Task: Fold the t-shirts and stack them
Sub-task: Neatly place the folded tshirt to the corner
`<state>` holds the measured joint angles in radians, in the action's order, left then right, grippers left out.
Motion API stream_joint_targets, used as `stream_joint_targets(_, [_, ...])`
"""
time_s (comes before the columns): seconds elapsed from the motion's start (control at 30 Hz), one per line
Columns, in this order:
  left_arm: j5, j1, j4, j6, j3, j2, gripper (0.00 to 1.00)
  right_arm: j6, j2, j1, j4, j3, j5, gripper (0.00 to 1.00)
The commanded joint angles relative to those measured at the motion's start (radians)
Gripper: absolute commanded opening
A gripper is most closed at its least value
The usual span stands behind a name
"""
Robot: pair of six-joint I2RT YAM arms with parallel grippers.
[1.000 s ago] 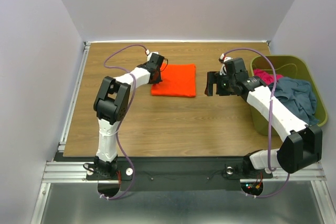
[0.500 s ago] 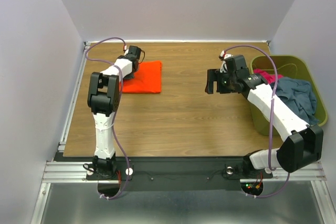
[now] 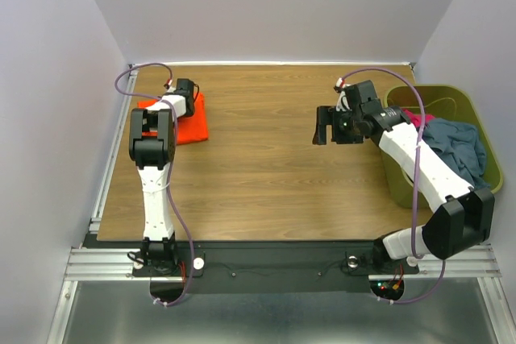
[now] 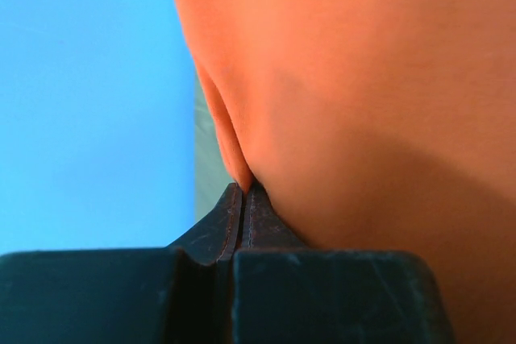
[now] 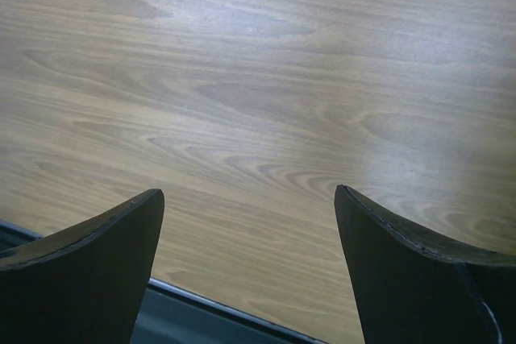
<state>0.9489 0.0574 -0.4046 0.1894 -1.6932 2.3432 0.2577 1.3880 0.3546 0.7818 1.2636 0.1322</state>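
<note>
The folded orange t-shirt (image 3: 190, 125) lies at the far left of the table, partly under my left arm. My left gripper (image 3: 182, 93) is shut on its edge; in the left wrist view the orange cloth (image 4: 371, 102) fills most of the frame's right side and is pinched between the closed fingers (image 4: 244, 191). My right gripper (image 3: 326, 128) is open and empty above bare wood right of centre, its fingers (image 5: 97, 255) spread wide. The blue-grey t-shirt (image 3: 453, 144) and the magenta-pink t-shirt (image 3: 413, 118) lie crumpled in the olive-green tub (image 3: 439, 96).
The tub stands at the table's right edge beside my right arm. A metal rail (image 3: 113, 147) runs along the left edge of the table, close to the orange shirt. White walls close in the back and both sides.
My left gripper has dragged the orange t-shirt from the table's middle to the far left. My right gripper has stayed almost still.
</note>
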Motion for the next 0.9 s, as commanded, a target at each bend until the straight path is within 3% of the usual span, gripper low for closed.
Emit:
stream_joint_targets(0.0, [0.087, -0.025, 0.072, 0.1, -0.057, 0.002, 0.0, 0.054, -0.021, 0.001, 0.025, 0.034, 0.043, 0.92])
stream_joint_targets(0.23, [0.068, -0.091, 0.204, 0.22, -0.129, 0.019, 0.01, 0.11, 0.012, 0.001, 0.037, 0.062, 0.072, 0.92])
stream_joint_targets(0.27, [0.067, -0.097, 0.211, 0.251, -0.134, 0.028, 0.07, 0.115, 0.023, 0.001, 0.039, 0.069, 0.076, 0.91])
stream_joint_targets(0.33, [0.065, -0.116, 0.246, 0.292, -0.151, 0.042, 0.08, 0.12, 0.032, 0.001, 0.042, 0.095, 0.076, 0.91])
stream_joint_targets(0.57, [0.056, -0.151, 0.265, 0.323, -0.238, 0.093, 0.08, 0.133, 0.055, 0.0, 0.056, 0.131, 0.072, 0.91])
stream_joint_targets(0.83, [0.064, -0.183, 0.283, 0.317, -0.232, 0.096, 0.08, 0.149, 0.06, 0.001, 0.056, 0.141, 0.076, 0.91])
stream_joint_targets(0.87, [0.062, -0.183, 0.285, 0.311, -0.232, 0.091, 0.33, 0.147, 0.06, 0.001, 0.054, 0.141, 0.075, 0.91])
